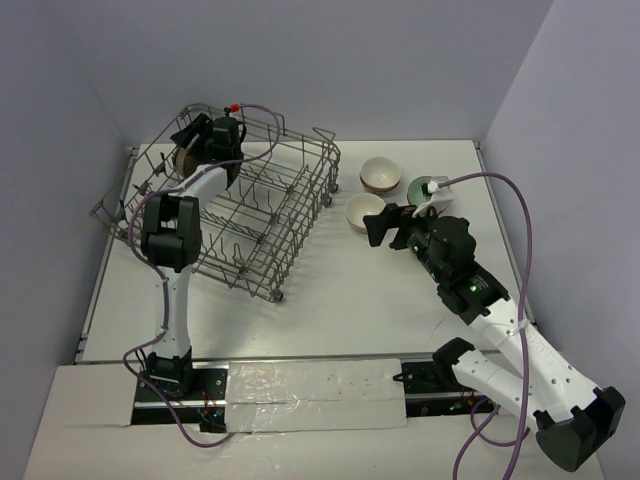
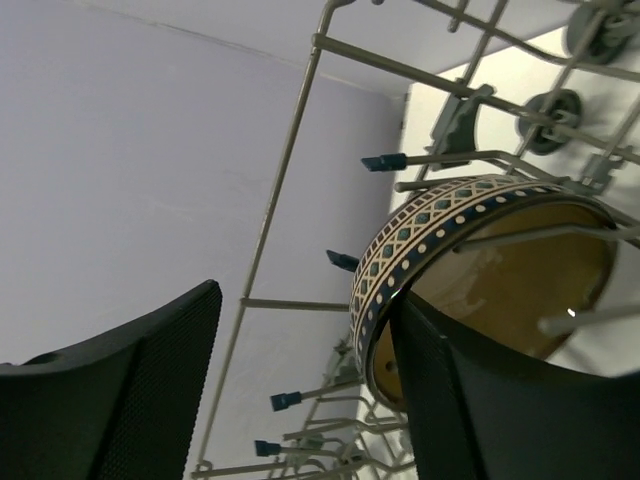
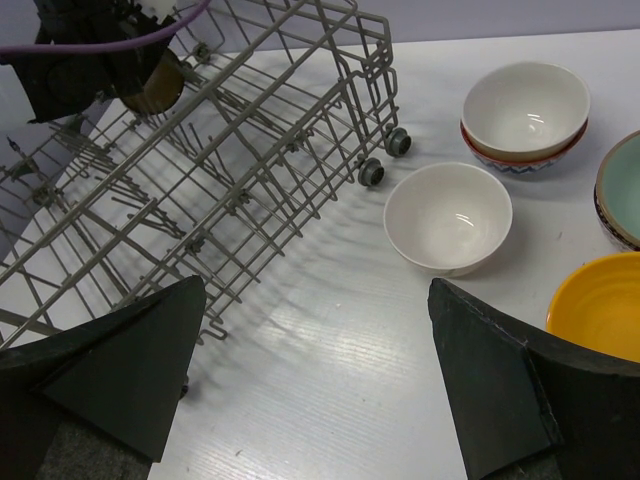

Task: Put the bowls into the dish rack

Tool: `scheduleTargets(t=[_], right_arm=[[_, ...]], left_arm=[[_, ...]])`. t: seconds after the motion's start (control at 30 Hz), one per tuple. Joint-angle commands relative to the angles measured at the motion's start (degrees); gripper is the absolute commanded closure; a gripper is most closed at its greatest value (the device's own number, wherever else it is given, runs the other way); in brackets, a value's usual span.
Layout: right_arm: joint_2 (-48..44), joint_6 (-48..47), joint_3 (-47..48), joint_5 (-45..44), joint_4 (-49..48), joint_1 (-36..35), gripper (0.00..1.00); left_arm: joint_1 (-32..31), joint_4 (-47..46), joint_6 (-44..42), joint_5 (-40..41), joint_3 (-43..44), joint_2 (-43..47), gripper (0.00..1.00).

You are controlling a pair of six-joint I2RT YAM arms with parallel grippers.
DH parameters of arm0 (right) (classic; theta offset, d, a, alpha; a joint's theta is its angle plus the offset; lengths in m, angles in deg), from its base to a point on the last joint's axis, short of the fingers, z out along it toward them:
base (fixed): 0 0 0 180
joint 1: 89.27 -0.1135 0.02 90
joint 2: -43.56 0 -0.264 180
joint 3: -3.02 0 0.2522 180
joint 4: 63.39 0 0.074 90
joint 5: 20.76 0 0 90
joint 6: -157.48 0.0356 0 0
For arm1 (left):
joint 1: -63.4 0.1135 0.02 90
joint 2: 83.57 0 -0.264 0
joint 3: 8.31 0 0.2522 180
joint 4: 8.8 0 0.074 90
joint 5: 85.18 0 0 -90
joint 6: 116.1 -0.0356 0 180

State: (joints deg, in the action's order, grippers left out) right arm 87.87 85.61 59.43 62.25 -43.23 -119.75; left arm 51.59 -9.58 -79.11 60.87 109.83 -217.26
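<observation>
1. Right gripper (image 3: 312, 300): fingers spread wide with nothing between them. It hangs over the bare table (image 1: 330, 320), facing the rack (image 1: 270, 215).
2. Just ahead of it is a white bowl (image 3: 448, 215), upright on the table and clear of both fingers.
3. Behind that is a stack of two bowls (image 3: 525, 110): a white one nested in one with a reddish rim and a patterned outside.
4. Right of those are a green bowl (image 3: 622, 190) and a yellow bowl (image 3: 600, 305), both cut off by the edge of the wrist view. From overhead, the right arm covers most of them.
5. The rack is grey wire and sits on the left half of the table, skewed to the table edges. The small wheels at one corner are near the white bowl.
6. Left gripper (image 2: 305, 300): reaches into the rack's far left corner. The fingers are apart and not clamped on anything.
7. Patterned bowl (image 2: 430, 215): blue-and-white band outside, brown inside. It stands on edge among the tines in that corner. Its rim is just beside one finger; can't tell if they touch.
8. Count: one bowl in the rack, five on the table.
</observation>
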Motion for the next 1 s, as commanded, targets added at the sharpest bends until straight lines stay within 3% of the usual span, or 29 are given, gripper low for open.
scheduleTargets(t=[0.0, 0.23, 0.43, 0.63, 0.73, 0.83, 0.97], right_arm=[[-1.34, -0.55, 2.43, 0.3, -0.33, 0.07, 0.0], [-0.63, -0.55, 5.68, 0.75, 2.13, 0.07, 0.0], [1.12, 2.17, 9.2, -4.69, 6.87, 0.24, 0.0], [9.55, 8.49, 16.13, -8.92, 15.92, 2.87, 0.0], [16.23, 12.01, 19.04, -5.07, 19.53, 7.96, 0.01], [22.56, 14.12, 20.36, -0.14, 20.5, 12.98, 0.03], [30.72, 15.27, 22.38, 0.57, 20.77, 14.92, 0.05]], left_arm=[[0.04, 6.45, 10.11, -4.89, 3.99, 8.17, 0.27], [0.04, 14.36, 20.57, -11.84, 0.83, 15.99, 0.23], [1.35, 23.76, 32.78, -18.51, 0.21, 23.47, 0.2], [3.02, 33.08, 47.11, -26.76, -0.75, 31.72, 0.16], [3.2, 35.81, 55.09, -30.46, -2.24, 36.64, 0.1], [3.2, 35.9, 61.17, -32.58, -9.59, 44.11, 0.01], [3.37, 32.57, 67.94, -34.43, -22.24, 56.32, 0.01]])
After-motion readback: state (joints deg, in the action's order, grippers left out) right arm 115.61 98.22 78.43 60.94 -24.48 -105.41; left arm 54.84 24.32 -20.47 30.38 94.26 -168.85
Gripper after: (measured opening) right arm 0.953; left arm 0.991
